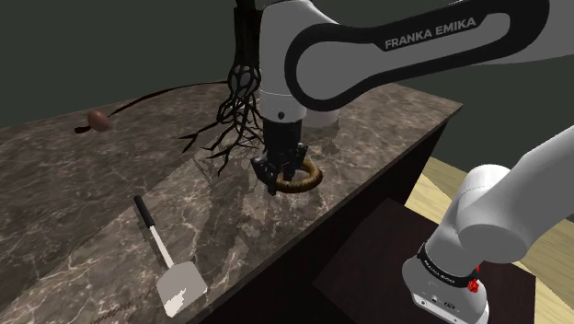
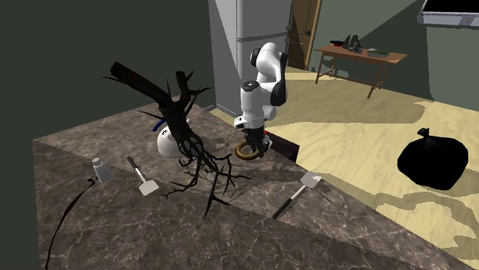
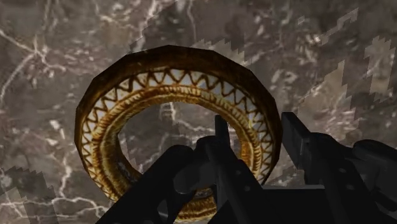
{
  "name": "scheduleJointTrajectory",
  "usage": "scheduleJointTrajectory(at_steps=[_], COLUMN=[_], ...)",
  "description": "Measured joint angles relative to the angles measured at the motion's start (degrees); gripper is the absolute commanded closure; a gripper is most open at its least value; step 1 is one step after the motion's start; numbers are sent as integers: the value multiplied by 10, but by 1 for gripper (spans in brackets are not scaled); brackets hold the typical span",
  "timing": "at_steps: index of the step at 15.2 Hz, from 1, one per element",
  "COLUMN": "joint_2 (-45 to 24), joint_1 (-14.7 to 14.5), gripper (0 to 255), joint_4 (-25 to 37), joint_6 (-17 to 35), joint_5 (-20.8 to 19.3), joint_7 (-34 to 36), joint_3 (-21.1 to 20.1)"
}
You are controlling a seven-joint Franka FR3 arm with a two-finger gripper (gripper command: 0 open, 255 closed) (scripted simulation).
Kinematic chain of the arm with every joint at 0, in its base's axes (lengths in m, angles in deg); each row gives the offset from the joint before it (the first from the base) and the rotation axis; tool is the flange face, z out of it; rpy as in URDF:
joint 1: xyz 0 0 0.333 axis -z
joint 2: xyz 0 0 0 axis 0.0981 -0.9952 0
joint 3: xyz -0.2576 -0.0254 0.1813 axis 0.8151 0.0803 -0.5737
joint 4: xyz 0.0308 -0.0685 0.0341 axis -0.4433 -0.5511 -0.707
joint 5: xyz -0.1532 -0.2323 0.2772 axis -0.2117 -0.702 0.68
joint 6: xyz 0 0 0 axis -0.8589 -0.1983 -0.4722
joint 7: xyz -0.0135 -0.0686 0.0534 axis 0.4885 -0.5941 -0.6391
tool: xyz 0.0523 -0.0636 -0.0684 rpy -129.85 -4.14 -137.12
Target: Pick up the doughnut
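The doughnut [image 1: 311, 172] is a thin ring with a wide hole. Its outer side is dark brown. The upper face is golden brown with a pale band, and this band carries a brown zigzag line all around. It lies flat on the dark veined marble counter [image 1: 110, 216], near the counter's edge on the shoulder view's right. The gripper [image 1: 283, 180] stands directly over it with one finger in the hole and one outside the rim. The inner finger is not touching the ring.

One doughnut [image 3: 178, 79]; two spatulas [image 2: 146, 185]; one branch [image 2: 178, 107]
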Motion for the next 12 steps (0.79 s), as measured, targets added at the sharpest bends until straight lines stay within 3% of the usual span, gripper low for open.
scheduleJointTrajectory(at_steps=[12], joint_2=[10], joint_1=[3], gripper=[255], joint_4=[77], joint_6=[-87], joint_5=[-6], joint_7=[11], joint_3=[11])
